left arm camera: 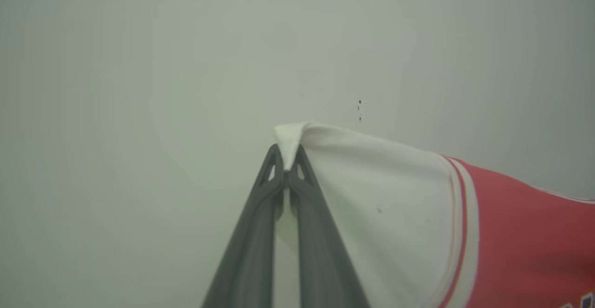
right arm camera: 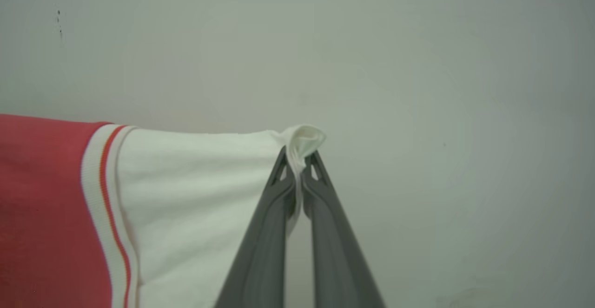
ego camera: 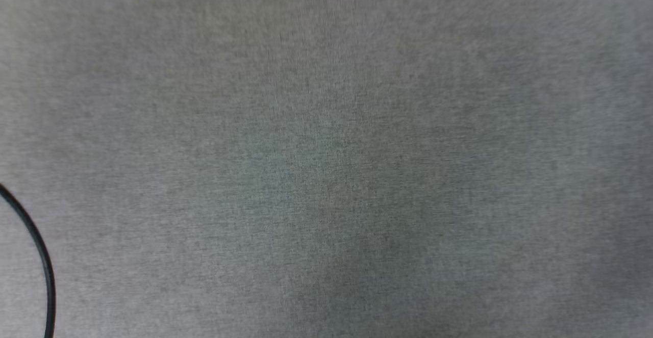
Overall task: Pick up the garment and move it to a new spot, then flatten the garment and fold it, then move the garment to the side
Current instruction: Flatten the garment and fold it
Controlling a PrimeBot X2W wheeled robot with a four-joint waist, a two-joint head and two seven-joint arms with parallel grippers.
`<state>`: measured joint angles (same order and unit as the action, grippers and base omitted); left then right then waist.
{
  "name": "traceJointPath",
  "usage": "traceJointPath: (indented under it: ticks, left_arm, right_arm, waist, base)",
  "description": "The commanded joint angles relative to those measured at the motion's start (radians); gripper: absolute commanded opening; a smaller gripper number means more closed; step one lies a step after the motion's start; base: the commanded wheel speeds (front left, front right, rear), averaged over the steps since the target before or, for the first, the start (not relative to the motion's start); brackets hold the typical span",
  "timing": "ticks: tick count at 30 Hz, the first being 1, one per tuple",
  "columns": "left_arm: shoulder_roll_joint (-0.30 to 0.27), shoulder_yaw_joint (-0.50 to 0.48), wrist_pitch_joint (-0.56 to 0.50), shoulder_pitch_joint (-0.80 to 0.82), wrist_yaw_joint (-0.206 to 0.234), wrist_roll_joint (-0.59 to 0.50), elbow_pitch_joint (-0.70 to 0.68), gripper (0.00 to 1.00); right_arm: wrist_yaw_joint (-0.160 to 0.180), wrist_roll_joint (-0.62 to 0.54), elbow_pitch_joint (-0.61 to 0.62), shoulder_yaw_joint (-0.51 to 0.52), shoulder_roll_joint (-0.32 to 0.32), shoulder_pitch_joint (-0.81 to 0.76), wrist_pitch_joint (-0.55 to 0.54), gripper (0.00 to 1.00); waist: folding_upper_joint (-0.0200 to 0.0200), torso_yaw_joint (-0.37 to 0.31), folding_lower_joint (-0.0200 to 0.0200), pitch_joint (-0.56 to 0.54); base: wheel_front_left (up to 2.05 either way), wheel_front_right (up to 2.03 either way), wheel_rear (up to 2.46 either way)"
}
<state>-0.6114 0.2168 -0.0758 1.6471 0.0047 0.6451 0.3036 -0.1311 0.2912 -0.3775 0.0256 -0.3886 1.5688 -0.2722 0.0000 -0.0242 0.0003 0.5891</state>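
Observation:
The garment (left arm camera: pixel 520 233) is a red shirt with white side panels and red-and-white striped trim, held up off the surface. In the left wrist view my left gripper (left arm camera: pixel 287 157) is shut on a pinched white corner of it, and the cloth hangs away to the right. A bit of dark lettering peeks in at that view's bottom right. In the right wrist view my right gripper (right arm camera: pixel 300 157) is shut on another white corner of the garment (right arm camera: pixel 195 192), with the fabric stretching off to the left.
A plain pale wall (left arm camera: pixel 186 66) with a few small dark specks (left arm camera: pixel 359 110) stands behind the held shirt. The head view looks down on a grey woven surface (ego camera: pixel 326 154), with a thin black cable (ego camera: pixel 38 256) curving at its lower left.

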Motion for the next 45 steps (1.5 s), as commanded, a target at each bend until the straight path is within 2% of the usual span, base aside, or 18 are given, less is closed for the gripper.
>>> traceJointPath:
  ticks: [1, 5, 9, 14, 17, 20, 22, 26, 32, 35, 45]
  left_arm:
    - [0.023, 0.009, 0.04, 0.057, -0.011, -0.017, 0.064, 0.0]
    - [0.073, 0.036, 0.108, 0.128, -0.038, -0.035, 0.192, 0.0]
    - [0.116, 0.063, 0.159, 0.116, -0.071, -0.028, 0.288, 0.0]
    - [0.161, 0.109, 0.214, -0.003, -0.106, -0.015, 0.373, 0.0]
    - [0.16, 0.145, 0.237, -0.071, -0.117, -0.031, 0.389, 0.0]
    - [0.155, 0.198, 0.274, -0.214, -0.125, -0.046, 0.411, 0.0]
    - [0.155, 0.217, 0.29, -0.311, -0.129, -0.031, 0.417, 0.0]
    - [0.145, 0.248, 0.315, -0.577, -0.132, 0.009, 0.399, 0.0]
    - [0.104, 0.275, 0.306, -0.878, -0.132, 0.062, 0.319, 0.0]
    - [0.08, 0.279, 0.297, -0.974, -0.122, 0.073, 0.281, 0.0]
    - [-0.045, 0.292, 0.204, -1.385, -0.005, 0.127, 0.004, 0.0]
  right_arm:
    - [0.001, -0.034, -0.061, 0.01, 0.012, 0.061, 0.049, 0.0]
    - [0.001, -0.076, -0.182, 0.039, 0.044, 0.12, 0.137, 0.0]
    - [0.001, -0.09, -0.269, 0.027, 0.08, 0.091, 0.188, 0.0]
    - [0.001, -0.057, -0.347, -0.036, 0.093, -0.014, 0.229, 0.0]
    - [0.001, -0.034, -0.367, -0.064, 0.09, -0.07, 0.242, 0.0]
    - [0.001, 0.035, -0.393, -0.116, 0.104, -0.181, 0.24, 0.0]
    - [0.001, 0.081, -0.391, -0.161, 0.084, -0.265, 0.231, 0.0]
    - [0.001, 0.201, -0.338, -0.255, 0.024, -0.494, 0.203, 0.0]
    - [0.001, 0.329, -0.243, -0.304, -0.057, -0.758, 0.157, 0.0]
    - [0.001, 0.357, -0.208, -0.313, -0.084, -0.841, 0.141, 0.0]
    - [0.001, 0.434, -0.052, -0.307, -0.188, -1.211, 0.106, 0.0]
  waist:
    - [0.0, 0.006, -0.0003, 0.07]
    - [0.0, 0.013, -0.0003, 0.101]
    - [0.0, 0.022, -0.0003, 0.107]
    - [0.0, 0.036, -0.0003, 0.081]
    - [0.0, 0.04, -0.0003, 0.058]
    - [0.0, 0.039, -0.0003, 0.008]
    - [0.0, 0.039, -0.0003, -0.031]
    - [0.0, 0.043, -0.0003, -0.145]
    - [0.0, 0.053, -0.0003, -0.276]
    - [0.0, 0.056, -0.0003, -0.313]
    - [0.0, 0.06, -0.0003, -0.464]
  base:
    - [0.0, 0.0, 0.0]
    - [0.0, 0.0, 0.0]
    - [0.0, 0.0, 0.0]
    - [0.0, 0.0, 0.0]
    - [0.0, 0.0, 0.0]
    - [0.0, 0.0, 0.0]
    - [0.0, 0.0, 0.0]
    - [0.0, 0.0, 0.0]
    - [0.0, 0.0, 0.0]
    - [0.0, 0.0, 0.0]
    - [0.0, 0.0, 0.0]
